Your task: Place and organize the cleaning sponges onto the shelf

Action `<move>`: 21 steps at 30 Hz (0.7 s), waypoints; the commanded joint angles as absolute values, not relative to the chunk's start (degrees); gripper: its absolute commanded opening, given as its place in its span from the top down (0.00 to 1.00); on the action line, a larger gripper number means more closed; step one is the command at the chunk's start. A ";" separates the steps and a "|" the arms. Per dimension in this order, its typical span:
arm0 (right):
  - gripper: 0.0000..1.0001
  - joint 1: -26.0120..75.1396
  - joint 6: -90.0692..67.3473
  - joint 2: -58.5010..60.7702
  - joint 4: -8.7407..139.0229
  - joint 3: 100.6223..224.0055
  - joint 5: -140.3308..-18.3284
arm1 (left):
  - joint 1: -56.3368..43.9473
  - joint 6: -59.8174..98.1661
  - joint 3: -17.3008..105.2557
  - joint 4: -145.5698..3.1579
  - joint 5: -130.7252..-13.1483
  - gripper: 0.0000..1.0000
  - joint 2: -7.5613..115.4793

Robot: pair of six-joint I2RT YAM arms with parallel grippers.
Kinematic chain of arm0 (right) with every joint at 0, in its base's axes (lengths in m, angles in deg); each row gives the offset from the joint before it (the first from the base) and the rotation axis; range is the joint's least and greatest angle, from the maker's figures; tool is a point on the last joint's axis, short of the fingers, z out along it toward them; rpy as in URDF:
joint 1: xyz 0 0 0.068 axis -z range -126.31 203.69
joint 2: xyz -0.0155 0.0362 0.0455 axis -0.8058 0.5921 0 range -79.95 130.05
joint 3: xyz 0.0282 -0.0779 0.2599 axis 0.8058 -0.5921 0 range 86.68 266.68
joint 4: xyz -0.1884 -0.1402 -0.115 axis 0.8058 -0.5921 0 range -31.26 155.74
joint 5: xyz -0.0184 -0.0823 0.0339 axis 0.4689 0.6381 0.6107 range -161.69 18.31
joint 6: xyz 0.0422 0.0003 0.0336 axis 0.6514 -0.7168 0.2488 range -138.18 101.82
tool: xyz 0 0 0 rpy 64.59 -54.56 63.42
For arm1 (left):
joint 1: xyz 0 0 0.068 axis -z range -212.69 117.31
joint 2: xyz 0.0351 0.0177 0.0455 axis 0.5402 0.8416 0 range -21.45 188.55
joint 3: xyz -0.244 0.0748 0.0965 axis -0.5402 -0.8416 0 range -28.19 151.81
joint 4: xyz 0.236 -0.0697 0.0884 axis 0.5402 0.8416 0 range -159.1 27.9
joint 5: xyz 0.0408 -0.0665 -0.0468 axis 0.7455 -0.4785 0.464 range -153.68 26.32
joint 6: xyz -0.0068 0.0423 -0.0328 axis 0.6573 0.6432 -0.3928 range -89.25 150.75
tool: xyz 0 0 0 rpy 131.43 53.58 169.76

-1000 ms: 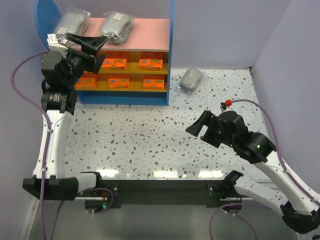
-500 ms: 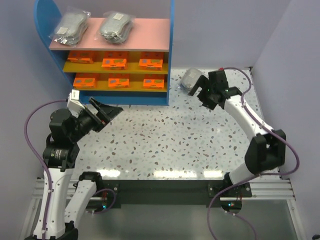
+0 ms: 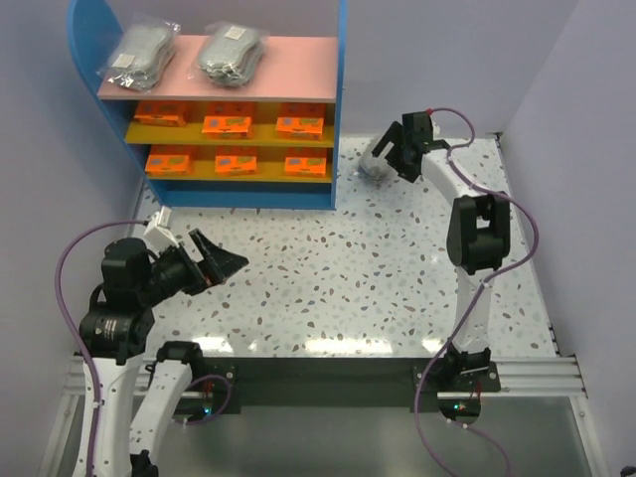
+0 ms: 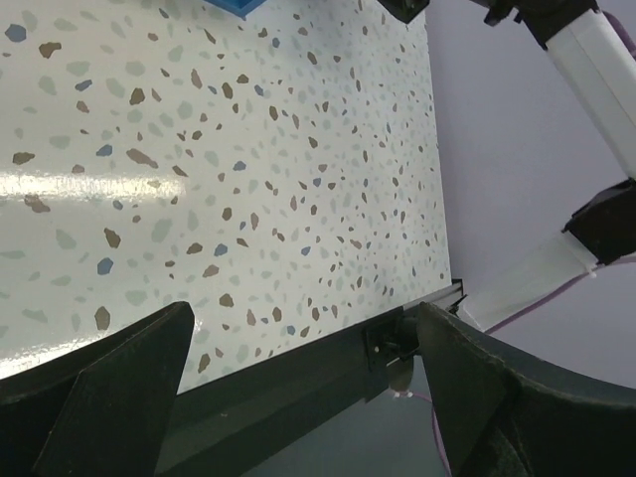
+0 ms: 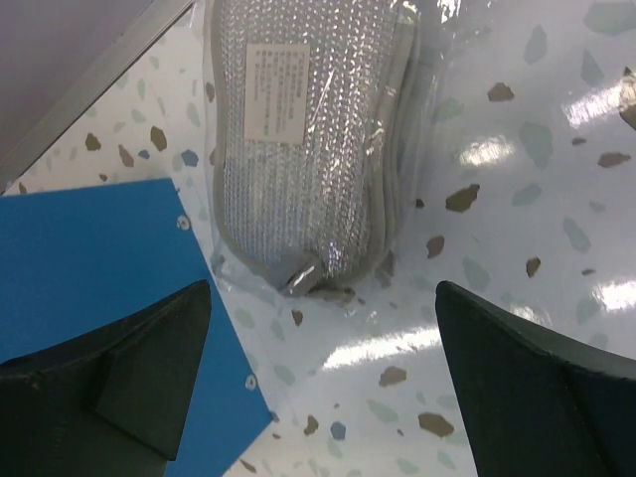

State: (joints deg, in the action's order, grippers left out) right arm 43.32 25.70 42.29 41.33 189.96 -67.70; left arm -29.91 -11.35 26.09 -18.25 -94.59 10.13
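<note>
Left end effector (image 3: 221, 264): is hanging over the near left part of the table (image 3: 298, 278), fingers standing spread wide and holding nothing; it is sitting well apart from every sponge.
Right end effector (image 5: 320, 397): is reaching to the far side of the table beside the shelf (image 3: 340, 99), fingers spread wide with nothing between them.
Grey bundle (image 5: 298, 129): is lying flat on the table in its clear bag, label facing up, just beside the shelf's blue side wall; whether the bag is touching the wall cannot be told.
Direction from the fingers: the bundle is lying straight ahead of the right fingertips and beyond them, not yet between them.
Long axis: is running away from the right wrist, crosswise to the line between the two fingers, so the fingers are facing its narrow width.
Nearer arm: the right, plainly; the left is standing across the table.
Move judged next: the right arm going forward and down until the fingers are straddling the bundle, then closing.
Count, bundles: three; one on the table, two lying side by side on the pink top board (image 3: 298, 65).
Count, orange packs (image 3: 227, 124): six; three sitting in a row on each of the two yellow shelves.
Room left: the top board is showing bare pink to the right of its two bundles, judged the likely spot for the third.
</note>
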 commanded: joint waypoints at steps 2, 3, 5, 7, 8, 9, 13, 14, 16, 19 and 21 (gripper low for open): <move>0.02 43.67 25.06 48.88 43.76 199.77 -64.40 | -29.71 -10.02 24.99 -14.00 -96.46 0.00 7.21; 0.02 43.76 25.94 50.12 43.15 200.93 -63.87 | -29.71 -10.29 24.72 -13.82 -96.46 0.00 6.86; 0.02 44.28 26.99 51.79 43.76 202.69 -63.16 | -29.71 -10.90 24.63 -13.30 -96.11 0.00 6.59; 0.02 44.55 28.58 54.52 45.25 203.66 -63.42 | -29.71 -11.17 24.98 -12.94 -95.67 0.00 6.50; 0.02 44.81 29.02 55.66 45.34 205.49 -64.04 | -29.71 -11.26 25.16 -12.42 -95.15 0.00 6.68; 0.02 45.07 29.54 58.02 45.00 206.73 -64.56 | -29.71 -11.34 25.24 -12.24 -94.79 0.00 6.68; 0.06 45.08 29.72 62.96 42.97 212.19 -66.50 | -29.62 -12.04 25.25 -11.62 -93.21 0.00 6.77; 0.07 45.08 29.90 63.14 43.23 211.75 -67.11 | -29.71 -12.31 24.98 -11.97 -93.03 0.00 6.68; 0.11 44.99 29.90 62.00 44.89 207.13 -67.90 | -29.71 -13.36 24.02 -13.11 -92.94 0.00 6.42; 0.15 44.99 29.46 57.19 49.20 196.69 -69.66 | -29.71 -15.03 22.18 -15.56 -93.03 0.00 5.98; 0.17 44.99 28.85 54.02 52.80 190.77 -71.06 | -29.71 -15.56 20.86 -16.80 -93.03 0.00 5.97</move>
